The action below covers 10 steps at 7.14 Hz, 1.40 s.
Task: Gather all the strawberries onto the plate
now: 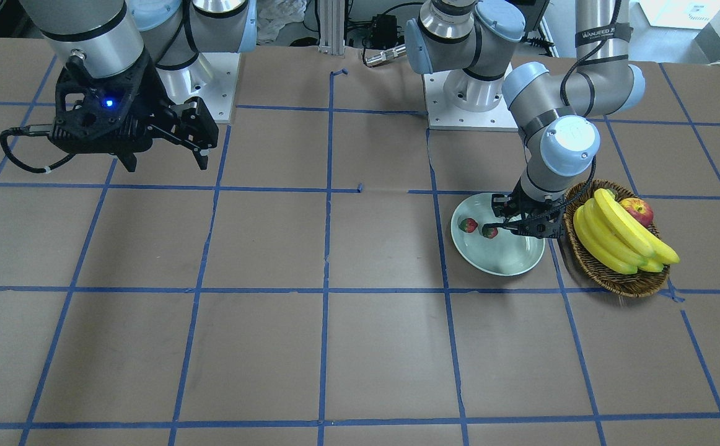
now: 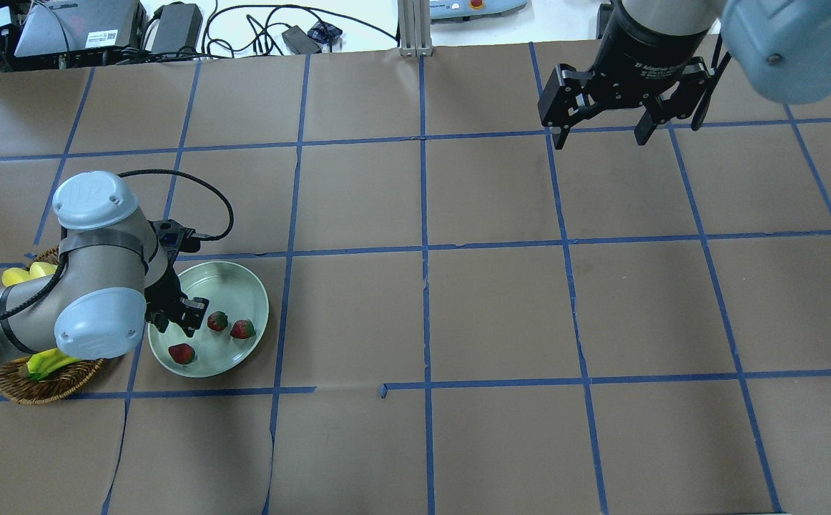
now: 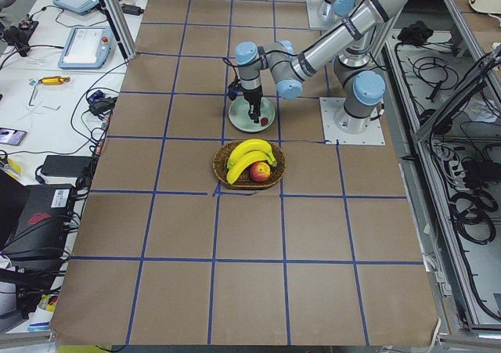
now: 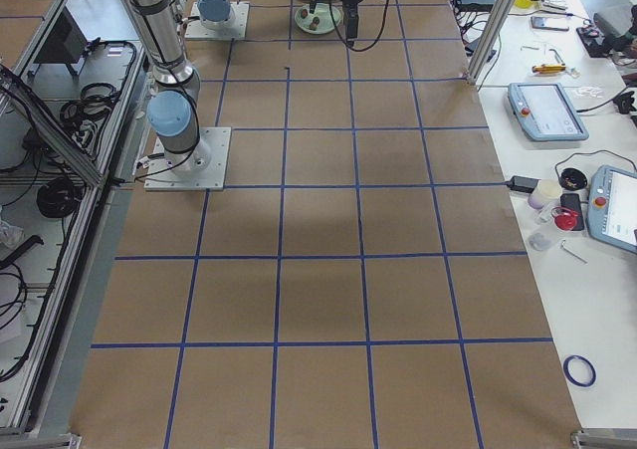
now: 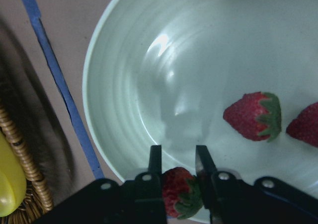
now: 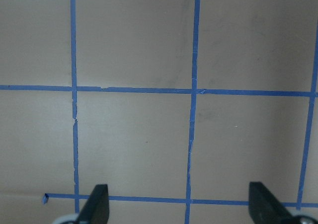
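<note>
- Three small red, green-capped strawberries are sitting in the round mint-green glossy plate, lower left overhead.
- Left gripper is straddling one, can't tell if it's pinching; right gripper is hanging spread wide.
- Probably light and soft; you're wanting a gentle pinch across the shoulders.
- Wrist view: middle berry is lying sideways, tip pointing left.

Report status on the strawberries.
Left fingers parted over the pale mint-green round plate. All three small red green-capped strawberries in it. Right fingers open, far off. Nothing blocking.
</note>
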Each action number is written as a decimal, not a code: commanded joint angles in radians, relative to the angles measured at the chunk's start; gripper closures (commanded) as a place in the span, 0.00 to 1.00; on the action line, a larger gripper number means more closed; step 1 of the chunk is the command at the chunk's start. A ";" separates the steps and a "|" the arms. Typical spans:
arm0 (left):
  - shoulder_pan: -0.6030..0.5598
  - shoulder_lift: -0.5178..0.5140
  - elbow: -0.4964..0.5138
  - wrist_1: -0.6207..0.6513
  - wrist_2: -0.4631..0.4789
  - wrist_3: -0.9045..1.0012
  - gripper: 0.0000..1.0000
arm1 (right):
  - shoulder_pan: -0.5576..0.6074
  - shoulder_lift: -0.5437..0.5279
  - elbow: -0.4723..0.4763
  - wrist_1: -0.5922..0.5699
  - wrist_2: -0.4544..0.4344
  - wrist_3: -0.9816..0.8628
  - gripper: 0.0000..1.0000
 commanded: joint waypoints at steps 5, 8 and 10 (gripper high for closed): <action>-0.397 0.093 0.537 -0.458 -0.112 -0.439 0.00 | 0.001 0.000 0.002 0.000 0.002 0.000 0.00; -0.343 0.115 0.661 -0.592 -0.154 -0.444 0.00 | 0.001 -0.002 0.002 0.000 0.002 0.000 0.00; -0.274 0.116 0.669 -0.582 -0.157 -0.402 0.00 | 0.000 -0.002 0.002 -0.017 -0.014 -0.003 0.00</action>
